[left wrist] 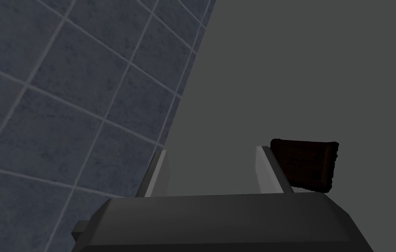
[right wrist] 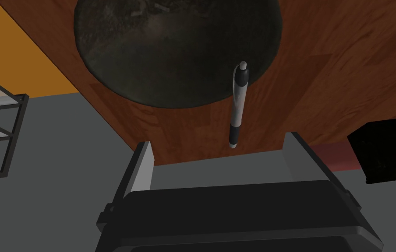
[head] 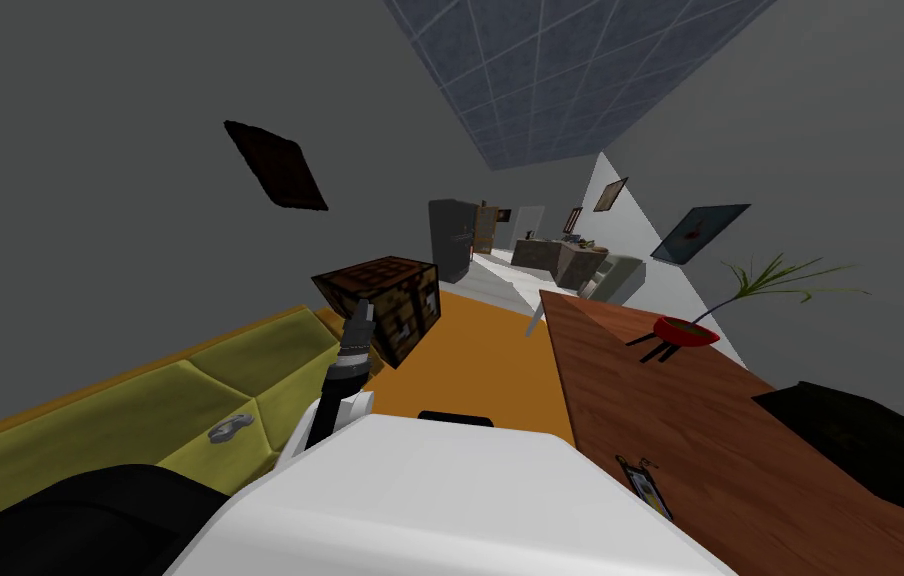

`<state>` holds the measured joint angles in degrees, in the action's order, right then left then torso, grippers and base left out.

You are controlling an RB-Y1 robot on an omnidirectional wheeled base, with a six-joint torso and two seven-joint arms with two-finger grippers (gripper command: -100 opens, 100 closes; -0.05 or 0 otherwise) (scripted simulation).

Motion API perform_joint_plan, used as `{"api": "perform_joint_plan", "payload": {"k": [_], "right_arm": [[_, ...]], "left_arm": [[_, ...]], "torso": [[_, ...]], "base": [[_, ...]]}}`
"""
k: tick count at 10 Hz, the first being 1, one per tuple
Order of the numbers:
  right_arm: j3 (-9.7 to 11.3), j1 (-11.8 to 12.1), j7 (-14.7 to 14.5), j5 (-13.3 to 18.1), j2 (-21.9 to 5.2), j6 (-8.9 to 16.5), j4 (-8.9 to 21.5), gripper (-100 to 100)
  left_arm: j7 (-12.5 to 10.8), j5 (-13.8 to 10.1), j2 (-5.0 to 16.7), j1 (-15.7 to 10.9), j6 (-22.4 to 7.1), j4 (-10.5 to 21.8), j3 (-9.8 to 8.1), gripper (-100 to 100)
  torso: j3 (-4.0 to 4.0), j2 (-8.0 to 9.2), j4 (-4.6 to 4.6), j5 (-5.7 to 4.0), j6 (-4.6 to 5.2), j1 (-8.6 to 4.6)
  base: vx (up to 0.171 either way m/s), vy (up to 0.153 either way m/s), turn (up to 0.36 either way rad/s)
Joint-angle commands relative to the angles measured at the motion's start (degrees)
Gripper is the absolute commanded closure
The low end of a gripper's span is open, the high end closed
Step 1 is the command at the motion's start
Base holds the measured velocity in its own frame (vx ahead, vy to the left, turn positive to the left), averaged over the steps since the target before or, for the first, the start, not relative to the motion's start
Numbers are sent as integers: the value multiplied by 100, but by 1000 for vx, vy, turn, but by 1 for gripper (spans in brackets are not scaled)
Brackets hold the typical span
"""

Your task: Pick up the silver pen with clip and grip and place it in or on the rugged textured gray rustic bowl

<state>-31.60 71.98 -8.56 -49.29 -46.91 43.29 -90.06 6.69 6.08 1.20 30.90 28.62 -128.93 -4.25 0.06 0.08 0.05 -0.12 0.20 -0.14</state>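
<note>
one pen shows at the bowl's rim, right tool spread.

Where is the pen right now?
In the right wrist view, the pen lies on the wooden table just ahead of the open right tool, its far end by the bowl.

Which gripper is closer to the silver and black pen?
Right. The right gripper hangs open just short of the silver and black pen on the brown wooden table. The left gripper, open, is raised on the other side, away from it.
</note>
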Motion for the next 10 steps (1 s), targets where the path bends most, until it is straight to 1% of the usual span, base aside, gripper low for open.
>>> {"api": "perform_joint_plan", "payload": {"k": [1,2,3,4,5,6,7,8,10], "right_arm": [[-142,164,11,-132,-90,79,-145,-100],[-216,250,23,-194,-137,121,-229,-100],[-364,423,46,-317,-230,205,-397,-100],[-438,509,57,-378,-276,247,-481,-100],[-586,681,80,-501,-369,330,-649,-100],[-660,768,92,-563,-415,372,-733,-100],[-571,662,97,-480,-378,331,-648,-100],[-578,666,100,-488,-387,342,-653,0],[-578,666,100,-487,-386,341,-652,0]], "left_arm": [[0,0,0,0,0,0,0,0],[0,0,0,0,0,0,0,0],[0,0,0,0,0,0,0,0],[0,0,0,0,0,0,0,0],[0,0,0,0,0,0,0,0],[0,0,0,0,0,0,0,0],[0,0,0,0,0,0,0,0],[0,0,0,0,0,0,0,0],[0,0,0,0,0,0,0,0]], "torso": [[0,0,0,0,0,0],[0,0,0,0,0,1],[0,0,0,0,-1,2],[0,0,0,1,0,3],[0,0,0,0,0,3],[0,0,0,1,0,3],[0,-1,0,-1,-1,2],[0,0,0,-2,-1,0],[0,0,1,-2,-1,-2]], "base": [[-1,4,-50],[-1,5,-30],[-1,6,-50],[-1,6,-48],[-1,6,-50],[-1,6,-43],[0,0,0],[0,0,0],[0,0,0]]}}
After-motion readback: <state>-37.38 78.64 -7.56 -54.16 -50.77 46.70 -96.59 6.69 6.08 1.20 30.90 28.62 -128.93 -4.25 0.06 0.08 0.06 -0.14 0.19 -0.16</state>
